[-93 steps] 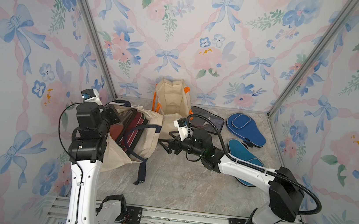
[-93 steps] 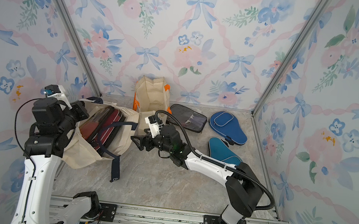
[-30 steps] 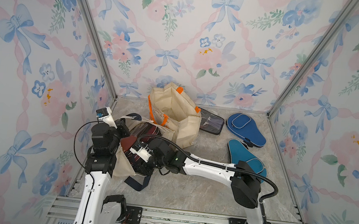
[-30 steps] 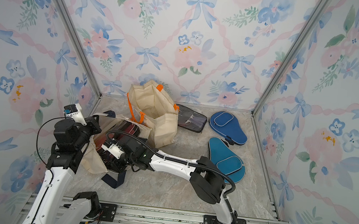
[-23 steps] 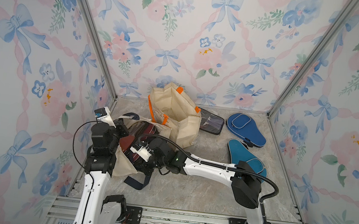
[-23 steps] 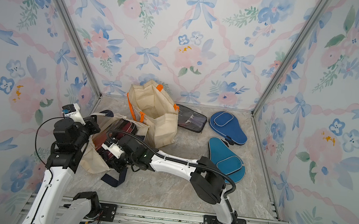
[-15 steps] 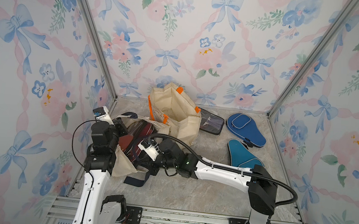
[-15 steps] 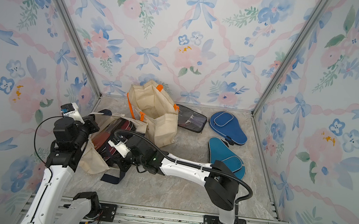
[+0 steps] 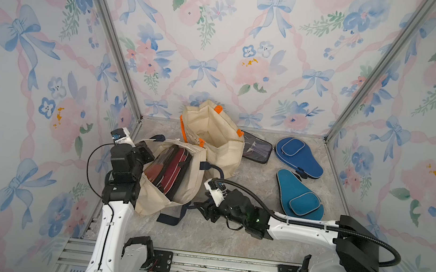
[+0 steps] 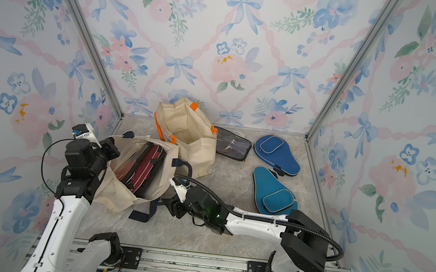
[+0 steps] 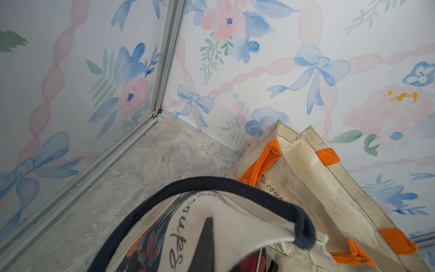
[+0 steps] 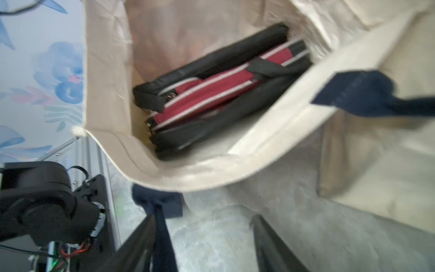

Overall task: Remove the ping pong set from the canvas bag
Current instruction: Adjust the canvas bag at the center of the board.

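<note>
Pinching the canvas bag (image 9: 154,199) rim in the clamped left gripper (image 9: 145,153), holding the right gripper (image 12: 204,221) spread wide, empty, beside the strap (image 12: 164,247).

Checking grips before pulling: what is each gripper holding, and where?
The left gripper pinches the canvas bag by its rim; the right gripper is open, holding nothing.

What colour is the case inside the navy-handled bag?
Red case with black edges; clearest in right wrist view.

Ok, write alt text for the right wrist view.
An open canvas bag holds a red-and-black ping pong set, seen blurred from just outside its mouth. The right hand is open before it, a navy strap lying along one finger.
</note>
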Robot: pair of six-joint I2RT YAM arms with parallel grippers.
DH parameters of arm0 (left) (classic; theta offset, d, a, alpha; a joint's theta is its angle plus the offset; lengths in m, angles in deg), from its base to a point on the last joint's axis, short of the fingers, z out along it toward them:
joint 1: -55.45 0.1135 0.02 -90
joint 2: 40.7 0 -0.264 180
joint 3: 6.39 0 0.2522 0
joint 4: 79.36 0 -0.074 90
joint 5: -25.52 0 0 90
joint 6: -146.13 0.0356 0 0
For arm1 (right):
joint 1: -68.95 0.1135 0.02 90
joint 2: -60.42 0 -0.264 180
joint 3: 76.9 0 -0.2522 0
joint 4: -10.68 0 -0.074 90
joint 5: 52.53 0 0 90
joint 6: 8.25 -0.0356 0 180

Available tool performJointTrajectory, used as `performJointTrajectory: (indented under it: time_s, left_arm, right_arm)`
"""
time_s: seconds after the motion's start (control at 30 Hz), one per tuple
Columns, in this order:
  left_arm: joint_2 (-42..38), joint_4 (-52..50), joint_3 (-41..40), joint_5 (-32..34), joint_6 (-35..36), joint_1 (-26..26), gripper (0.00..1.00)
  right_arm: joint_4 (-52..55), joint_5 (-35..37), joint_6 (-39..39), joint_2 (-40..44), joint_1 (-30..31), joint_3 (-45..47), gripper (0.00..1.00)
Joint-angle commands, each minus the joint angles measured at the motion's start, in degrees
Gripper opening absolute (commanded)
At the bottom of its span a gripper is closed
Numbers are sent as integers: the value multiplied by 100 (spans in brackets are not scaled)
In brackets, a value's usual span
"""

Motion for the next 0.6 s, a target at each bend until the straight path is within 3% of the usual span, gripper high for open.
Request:
performJointTrajectory:
  time_s: [0.0, 0.1, 0.33, 0.57]
  left_arm:
    - [-26, 734, 311, -95, -151, 96, 0]
    - [-19, 731, 304, -129, -157, 114, 0]
    - [31, 770, 263, -192, -193, 206, 0]
    - [24, 764, 402, -455, -305, 529, 0]
  right_arm:
    - [-221, 814, 11, 503, 2, 239, 70]
    - [251, 1195, 104, 935, 13, 277, 70]
    - [195, 2423, 281, 1907, 242, 642, 70]
    - [409, 2537, 496, 1780, 293, 175, 70]
